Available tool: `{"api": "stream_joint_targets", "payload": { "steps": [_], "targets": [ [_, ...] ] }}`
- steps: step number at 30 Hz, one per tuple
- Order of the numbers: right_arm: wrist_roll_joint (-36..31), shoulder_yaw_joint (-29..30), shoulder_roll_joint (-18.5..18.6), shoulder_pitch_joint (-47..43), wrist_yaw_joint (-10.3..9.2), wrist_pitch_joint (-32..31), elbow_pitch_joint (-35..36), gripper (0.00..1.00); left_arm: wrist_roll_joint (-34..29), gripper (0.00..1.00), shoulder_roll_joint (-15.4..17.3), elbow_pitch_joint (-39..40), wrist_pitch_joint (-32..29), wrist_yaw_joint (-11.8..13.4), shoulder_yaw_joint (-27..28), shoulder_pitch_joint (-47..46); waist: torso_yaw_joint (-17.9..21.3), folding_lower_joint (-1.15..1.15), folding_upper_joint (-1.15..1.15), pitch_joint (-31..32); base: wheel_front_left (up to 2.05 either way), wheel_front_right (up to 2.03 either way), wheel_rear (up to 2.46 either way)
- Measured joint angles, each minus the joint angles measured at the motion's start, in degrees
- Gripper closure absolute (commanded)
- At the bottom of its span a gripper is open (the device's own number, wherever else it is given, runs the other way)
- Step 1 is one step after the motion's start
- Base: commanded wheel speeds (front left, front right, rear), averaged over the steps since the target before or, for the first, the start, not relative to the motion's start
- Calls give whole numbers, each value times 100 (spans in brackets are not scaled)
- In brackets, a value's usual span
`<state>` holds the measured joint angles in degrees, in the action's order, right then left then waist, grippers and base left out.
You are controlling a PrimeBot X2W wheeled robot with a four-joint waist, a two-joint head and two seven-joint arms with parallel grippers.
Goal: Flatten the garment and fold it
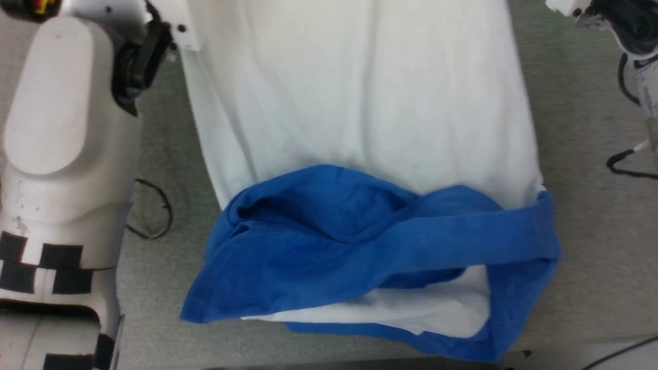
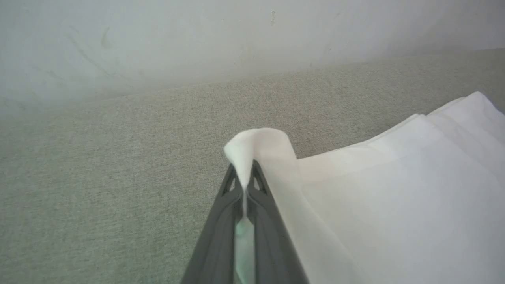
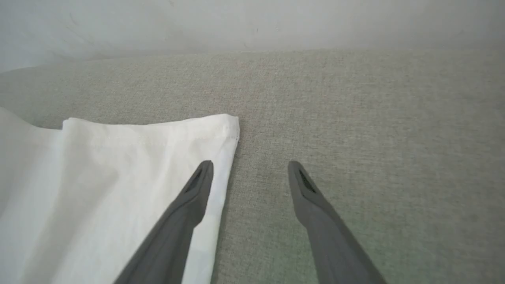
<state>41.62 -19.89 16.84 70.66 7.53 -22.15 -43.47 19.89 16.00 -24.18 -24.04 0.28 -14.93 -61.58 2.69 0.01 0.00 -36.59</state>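
The garment (image 1: 360,103) lies spread on a grey-green cloth surface, white across the far part. Its broad blue band (image 1: 360,252) is bunched and folded over at the near end. In the left wrist view my left gripper (image 2: 245,173) is shut on a white corner of the garment (image 2: 256,146), which is pinched and sticks up between the fingertips. In the right wrist view my right gripper (image 3: 250,167) stands open over the garment's other far corner (image 3: 221,126); one finger (image 3: 197,193) is above the white edge, the other above bare surface.
My left arm's pale forearm (image 1: 56,118) fills the left side of the head view. Black cables (image 1: 154,216) lie on the surface left of the garment, and another cable (image 1: 627,164) at the right. A pale wall (image 2: 197,39) rises beyond the surface.
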Motion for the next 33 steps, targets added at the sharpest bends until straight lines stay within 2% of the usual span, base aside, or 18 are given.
{"api": "stream_joint_targets", "payload": {
  "steps": [4, 9, 13, 14, 15, 16, 17, 20, 23, 27, 33],
  "targets": [
    [112, -297, 49, 321, 0, -160, -376, 0, 35, 100, -156, 29, 86, 0, -56, -52, -250, 0, 0, -182, 0, 0, 0],
    [263, -546, 48, 782, 0, -281, -683, 0, 36, 100, -177, 32, 140, 0, -88, -115, -456, -1, 0, -402, 0, 0, 0],
    [438, -792, 87, 1120, 0, -877, -903, 0, 54, 100, -178, 14, 192, -1, -112, -115, -541, -2, 0, -497, 0, 0, 0],
    [477, -835, 94, 1211, 0, -1072, -977, 3, 73, 100, -178, 8, 208, -2, -119, -115, -548, -2, 0, -500, 0, 0, 0],
    [508, -870, 88, 1291, 0, -1272, -1054, 52, 75, 100, -179, -5, 227, -9, -126, -116, -548, -2, 0, -494, 0, 0, 0],
    [559, -890, 75, 1355, 0, -1463, -1120, 69, 78, 100, -179, -22, 237, -18, -131, -116, -545, -2, 0, -484, 0, 0, 0],
    [589, -928, 73, 1391, 0, -1593, -1155, 100, 79, 100, -178, -38, 241, -18, -133, -116, -541, -2, 0, -475, 0, 0, 0],
    [621, -1018, 89, 1404, 0, -1723, -1189, 100, 101, 100, -179, -103, 288, -20, -138, -116, -536, -2, 0, -447, 0, 0, 0],
    [684, -1114, 94, 1327, 0, -1579, -1149, 100, 137, 100, -174, -192, 367, -23, -131, -116, -531, -1, 0, -394, 0, 0, 0],
    [583, -1325, 180, 1046, 0, -703, -991, 100, 148, 100, -135, -316, 616, -29, -119, -114, -514, -1, 0, -262, 0, 0, 0],
    [497, -1378, 326, 802, 2, 508, -1118, 100, 143, 100, -23, -630, 1118, -24, -13, -117, -456, 0, 0, 89, 0, 0, 0]
  ]
}}
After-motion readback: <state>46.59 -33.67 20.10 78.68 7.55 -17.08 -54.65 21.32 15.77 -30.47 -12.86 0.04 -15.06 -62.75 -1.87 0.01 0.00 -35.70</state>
